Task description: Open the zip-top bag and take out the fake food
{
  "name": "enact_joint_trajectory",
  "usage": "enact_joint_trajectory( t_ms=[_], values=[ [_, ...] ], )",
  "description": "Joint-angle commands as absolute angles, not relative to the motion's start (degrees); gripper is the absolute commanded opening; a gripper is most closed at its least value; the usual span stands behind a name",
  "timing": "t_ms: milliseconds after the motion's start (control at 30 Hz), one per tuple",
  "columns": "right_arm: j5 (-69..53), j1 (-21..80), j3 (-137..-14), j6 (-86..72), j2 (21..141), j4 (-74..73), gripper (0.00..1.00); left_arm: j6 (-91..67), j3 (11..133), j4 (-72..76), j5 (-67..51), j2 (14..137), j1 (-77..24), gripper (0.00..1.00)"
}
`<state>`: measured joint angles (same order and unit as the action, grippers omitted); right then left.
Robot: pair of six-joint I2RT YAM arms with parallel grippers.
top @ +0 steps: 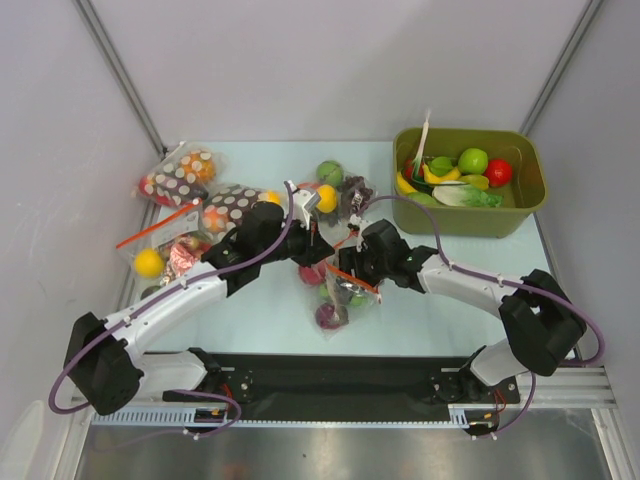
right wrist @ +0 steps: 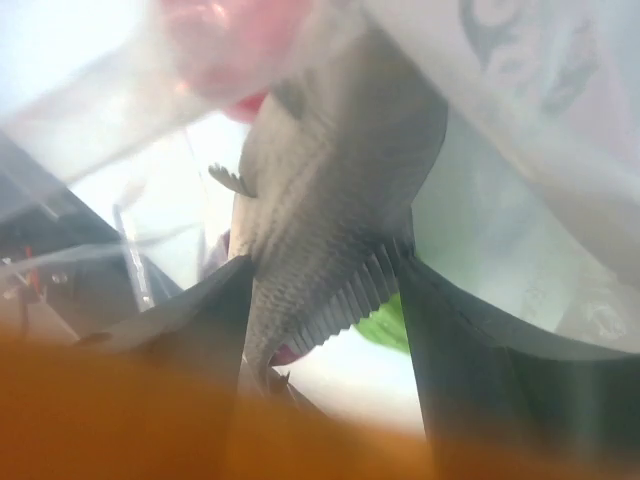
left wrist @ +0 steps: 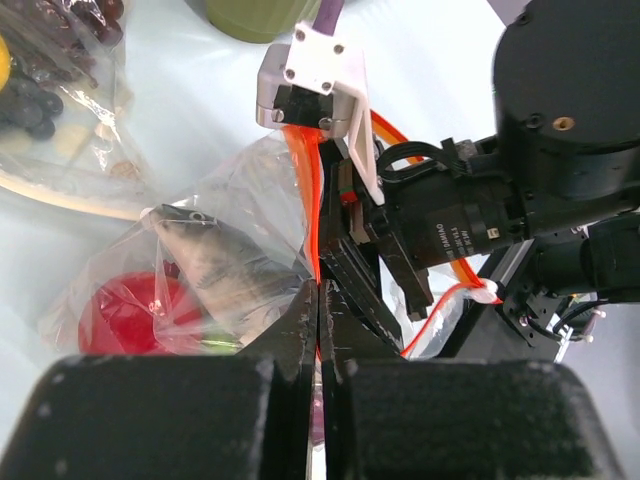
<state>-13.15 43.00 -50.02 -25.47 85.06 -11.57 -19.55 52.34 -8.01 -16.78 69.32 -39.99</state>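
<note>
The zip-top bag (top: 338, 292) lies crinkled at the table's middle, its red-orange zip strip (left wrist: 318, 215) running up from my left gripper (left wrist: 320, 290), which is shut on that strip. Inside the plastic show a grey fish (left wrist: 215, 262), a red ball (left wrist: 122, 315), a purple piece (top: 328, 316) and a green piece (top: 359, 298). My right gripper (top: 346, 268) is right at the bag's mouth beside the left gripper (top: 312, 240). In the right wrist view its fingers stand apart, open (right wrist: 328, 265), with the fish's tail (right wrist: 330, 220) between them and the strip a blur close by.
A green bin (top: 530, 200) holding toy food stands at the back right. Brown dotted bags (top: 180, 175) and a clear bag with a yellow ball (top: 150, 262) lie at the left. Another bag with a green ball and grapes (top: 342, 182) sits behind the grippers.
</note>
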Motion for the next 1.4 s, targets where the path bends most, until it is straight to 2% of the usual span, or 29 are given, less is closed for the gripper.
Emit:
enact_joint_trajectory(
  t_ms=[0,367,433,467,567,667,700,800,900,1367],
  values=[
    [-11.78,42.71,-48.69,-26.36,83.85,-10.73,0.66,-20.48,54.05,-5.36,-17.58,66.71,-39.9,0.0],
    [-21.27,41.31,-43.77,-29.09,86.83,1.73,0.67,-20.65,54.23,-5.01,-18.72,65.92,-39.99,0.0],
    [-21.88,41.13,-43.51,-29.35,87.97,3.51,0.65,-20.66,54.05,-4.75,-18.72,65.65,-39.99,0.0],
    [-22.23,41.13,-43.33,-29.44,88.15,4.21,0.61,-20.57,53.97,-4.83,-18.63,65.65,-39.99,0.0],
    [-22.85,40.96,-42.63,-29.53,87.72,7.28,0.4,-20.04,53.7,-5.36,-18.28,65.65,-39.99,0.0],
    [-24.08,40.35,-42.28,-29.53,86.84,8.78,0.26,-20.04,52.91,-5.1,-18.19,65.65,-39.99,0.0],
    [-24.6,40.08,-42.28,-29.53,86.4,9.66,0.16,-20.04,52.74,-4.92,-18.19,65.57,-39.99,0.0],
    [-25.13,39.46,-42.54,-29.36,84.56,9.32,0.04,-20.04,52.47,-5.1,-16.97,65.57,-39.99,0.0],
    [-24.61,39.29,-42.8,-28.48,81.23,7.66,0.0,-19.69,52.73,-6.32,-14.16,65.92,-39.9,0.0],
    [-23.2,39.2,-43.94,-22.24,64.35,-4.47,0.0,-21.36,54.23,-7.91,-8.35,68.73,-37.27,0.0]
  ],
)
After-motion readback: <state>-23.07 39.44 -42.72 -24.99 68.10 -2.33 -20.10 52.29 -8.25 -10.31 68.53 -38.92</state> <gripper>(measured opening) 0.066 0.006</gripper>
